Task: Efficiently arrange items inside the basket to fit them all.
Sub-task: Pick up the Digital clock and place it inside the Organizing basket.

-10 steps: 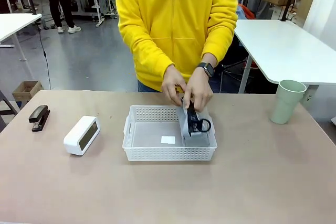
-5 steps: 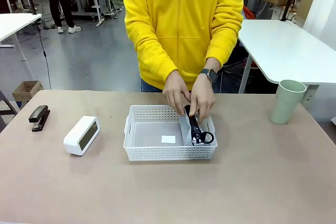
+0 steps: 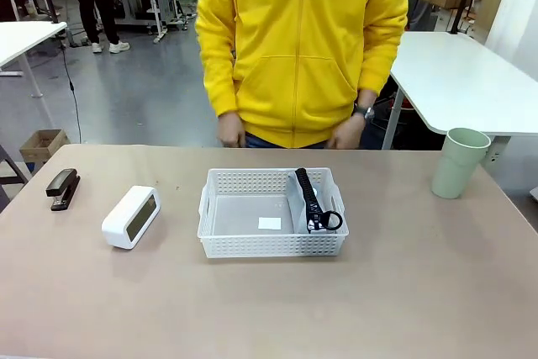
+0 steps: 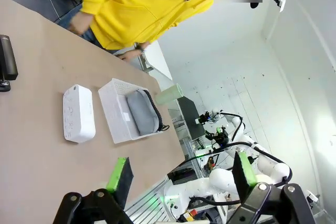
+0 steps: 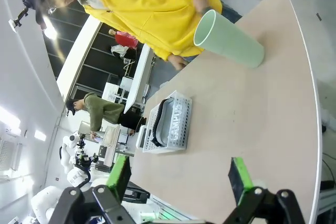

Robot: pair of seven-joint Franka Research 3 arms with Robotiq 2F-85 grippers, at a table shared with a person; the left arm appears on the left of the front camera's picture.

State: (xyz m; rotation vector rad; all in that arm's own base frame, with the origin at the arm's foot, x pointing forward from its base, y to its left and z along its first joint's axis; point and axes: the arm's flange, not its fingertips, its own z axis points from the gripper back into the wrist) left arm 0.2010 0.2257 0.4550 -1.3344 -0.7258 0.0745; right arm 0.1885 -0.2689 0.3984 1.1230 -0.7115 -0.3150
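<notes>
Grey pouch (image 3: 311, 199) on edge along right wall of basket (image 3: 252, 245), white sticker (image 3: 269, 224) on basket floor, print unreadable, white device (image 3: 131, 217) left on desk (image 3: 269, 308), green cup (image 3: 458, 162) right, left hand (image 4: 181, 174) and right hand (image 5: 179, 177) both released, empty.

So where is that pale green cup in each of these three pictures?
Front view: the cup stands near the table's right edge, right of the basket.
Left wrist view: the cup is small, mid-picture, just past the basket.
Right wrist view: the cup looms large, upper middle.
Shared landmark: the white basket.
</notes>
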